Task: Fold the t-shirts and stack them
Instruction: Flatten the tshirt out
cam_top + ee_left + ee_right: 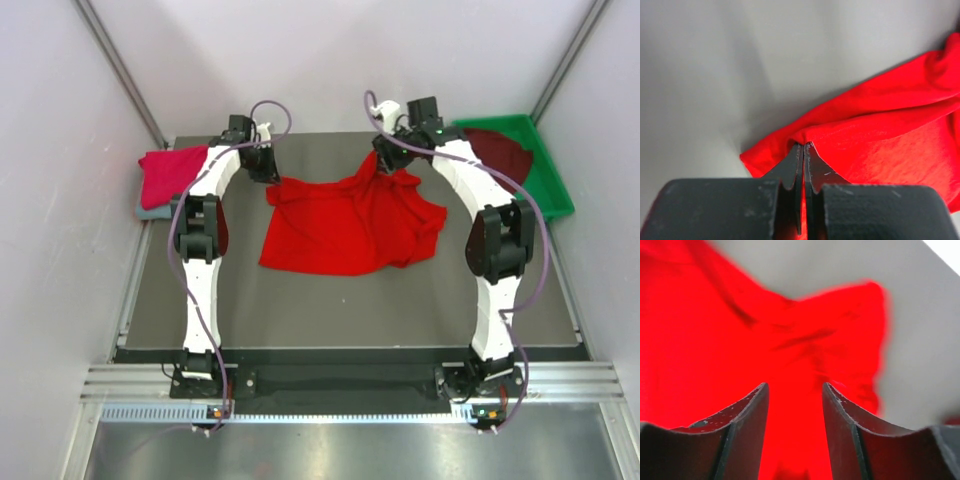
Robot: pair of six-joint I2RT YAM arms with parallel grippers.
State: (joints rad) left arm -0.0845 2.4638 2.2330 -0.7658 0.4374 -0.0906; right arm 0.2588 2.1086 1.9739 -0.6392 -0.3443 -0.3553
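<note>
A bright red t-shirt [345, 225] lies crumpled and partly spread in the middle of the table. My left gripper [263, 172] is at its far left corner, shut on a pinch of red cloth [860, 130] that shows right at the closed tips [804, 146]. My right gripper [385, 160] hovers over the shirt's far right part. It is open, and the red shirt [740, 330] fills the view behind the gap [792, 387]. A folded crimson-pink shirt [168, 175] rests on a grey-blue one [150, 212] at the left edge. A dark maroon shirt [500, 150] lies in the tray.
The green plastic tray [553, 190] stands at the table's far right corner. White walls close in the table at the back and both sides. The dark mat [350, 310] runs bare from the red shirt to the arm bases.
</note>
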